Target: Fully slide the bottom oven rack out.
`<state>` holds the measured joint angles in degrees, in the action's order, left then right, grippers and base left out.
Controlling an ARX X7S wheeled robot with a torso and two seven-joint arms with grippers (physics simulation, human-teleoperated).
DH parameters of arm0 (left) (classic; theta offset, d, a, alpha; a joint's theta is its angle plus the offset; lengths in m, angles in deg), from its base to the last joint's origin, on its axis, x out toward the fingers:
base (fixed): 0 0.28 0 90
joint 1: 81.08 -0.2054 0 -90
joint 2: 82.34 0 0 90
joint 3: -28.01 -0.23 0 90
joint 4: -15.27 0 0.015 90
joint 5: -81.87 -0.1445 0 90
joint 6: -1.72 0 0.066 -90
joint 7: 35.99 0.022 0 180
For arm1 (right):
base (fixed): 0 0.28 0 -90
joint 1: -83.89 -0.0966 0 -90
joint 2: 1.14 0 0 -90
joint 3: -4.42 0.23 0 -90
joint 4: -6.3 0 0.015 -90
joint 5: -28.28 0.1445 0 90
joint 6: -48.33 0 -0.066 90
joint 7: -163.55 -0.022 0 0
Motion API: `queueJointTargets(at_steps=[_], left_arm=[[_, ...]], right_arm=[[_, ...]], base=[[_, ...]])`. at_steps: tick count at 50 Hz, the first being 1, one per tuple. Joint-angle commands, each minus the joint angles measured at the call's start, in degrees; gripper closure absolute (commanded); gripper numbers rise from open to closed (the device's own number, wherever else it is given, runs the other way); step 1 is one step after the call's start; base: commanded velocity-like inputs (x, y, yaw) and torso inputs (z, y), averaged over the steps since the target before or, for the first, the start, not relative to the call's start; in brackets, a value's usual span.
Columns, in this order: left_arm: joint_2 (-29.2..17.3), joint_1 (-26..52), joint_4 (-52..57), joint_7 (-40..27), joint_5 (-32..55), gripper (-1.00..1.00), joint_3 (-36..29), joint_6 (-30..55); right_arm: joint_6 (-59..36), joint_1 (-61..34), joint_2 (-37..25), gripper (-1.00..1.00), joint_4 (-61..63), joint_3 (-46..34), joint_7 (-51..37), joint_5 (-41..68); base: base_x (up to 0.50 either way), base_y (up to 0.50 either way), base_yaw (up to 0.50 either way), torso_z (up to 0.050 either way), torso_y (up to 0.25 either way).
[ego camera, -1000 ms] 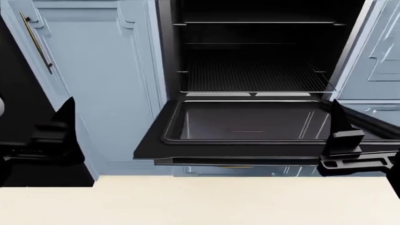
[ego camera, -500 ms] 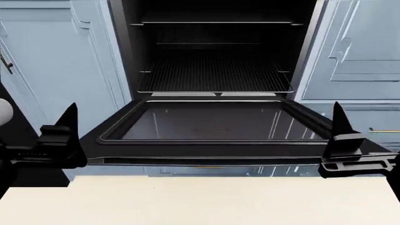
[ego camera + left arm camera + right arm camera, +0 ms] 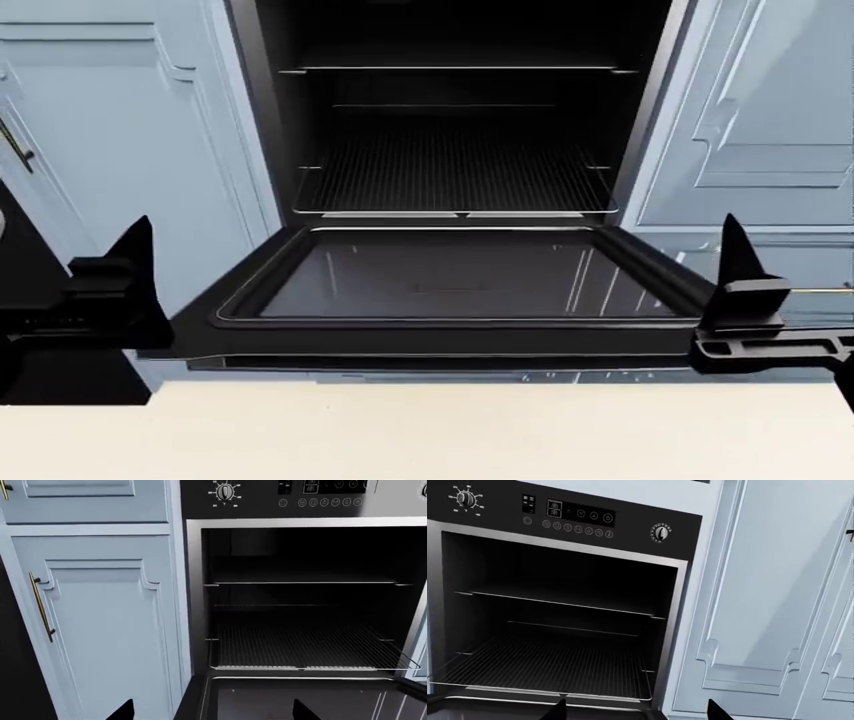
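Observation:
The oven (image 3: 650, 120) stands straight ahead with its dark glass door (image 3: 454, 275) dropped flat. The bottom oven rack (image 3: 454, 170) lies inside the black cavity, and its bright front strips sit just behind the door hinge line. Both wrist views show that rack (image 3: 307, 647) (image 3: 547, 665) from a distance. My left gripper (image 3: 114, 290) hovers outside the door's left corner, and my right gripper (image 3: 741, 290) outside its right corner. Each is open, with fingertips (image 3: 123, 709) (image 3: 714, 709) wide apart and nothing between them. Neither touches the rack.
A second rack (image 3: 454, 69) shows as a thin line higher in the cavity. Pale blue panelled cabinets (image 3: 120, 130) (image 3: 774, 120) flank the oven, one with a brass handle (image 3: 41, 607). The open door juts out toward me. A cream surface (image 3: 427, 430) fills the head view's bottom.
The head view has swung so the oven now sits centred, then shifted slightly lower in the picture. Both grippers stay open. The rack keeps its place in the cavity.

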<state>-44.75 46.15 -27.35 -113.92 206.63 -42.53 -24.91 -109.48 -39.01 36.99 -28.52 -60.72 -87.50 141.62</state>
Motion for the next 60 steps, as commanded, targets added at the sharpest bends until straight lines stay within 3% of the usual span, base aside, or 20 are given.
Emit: queueJointTargets(at_steps=[1, 16, 36, 60], left_arm=[[-0.7, 0.4, -0.2, 0.0, -0.1, -1.00, -0.9, -0.8], [-0.8, 0.0, -0.1, 0.6, -1.2, -1.00, -0.7, -0.9], [-1.2, -0.3, -0.2, 1.3, -1.2, -1.00, -0.5, -1.9], [-3.3, 0.8, -0.3, 0.3, -1.7, -1.00, -1.5, -3.3]], right_arm=[[0.5, -0.1, -0.4, -1.00, 0.0, 0.1, -0.2, 0.3], [0.3, -0.3, -0.4, -1.00, 0.5, -0.2, -0.2, -0.1], [1.3, 0.5, -0.9, -1.00, 0.5, 0.9, -1.0, 0.8], [2.9, 0.4, -1.5, -1.00, 0.6, 1.5, -0.8, 3.2]], base=[[0.00, 0.00, 0.00, 0.050, 0.018], [0.00, -0.23, 0.00, 0.050, 0.014], [0.00, 0.00, 0.00, 0.050, 0.005], [0.23, 0.00, 0.00, 0.000, 0.000]])
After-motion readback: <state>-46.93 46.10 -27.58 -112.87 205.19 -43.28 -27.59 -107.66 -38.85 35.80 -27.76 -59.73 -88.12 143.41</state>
